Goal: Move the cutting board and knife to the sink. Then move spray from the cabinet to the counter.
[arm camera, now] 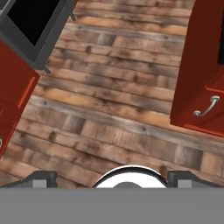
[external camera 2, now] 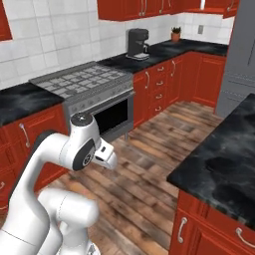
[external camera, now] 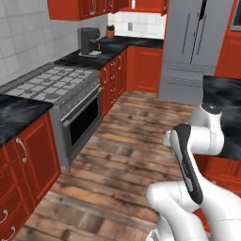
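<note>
Hand view: floor below spread gripper (arm camera: 111,179)

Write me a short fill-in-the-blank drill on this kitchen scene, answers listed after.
1. The dark grey coffee maker stands on the glossy black marble ____.
2. The small potted plant sits in the counter's far ____.
3. The steel range's dark oven door is ____.
4. The floor under the hand is made of ____ planks.

Answers: counter; corner; closed; wooden

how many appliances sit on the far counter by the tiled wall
1: a dark coffee maker on the black marble counter, past the stove. A small potted plant stands further along. More may lie outside the frame.
</note>
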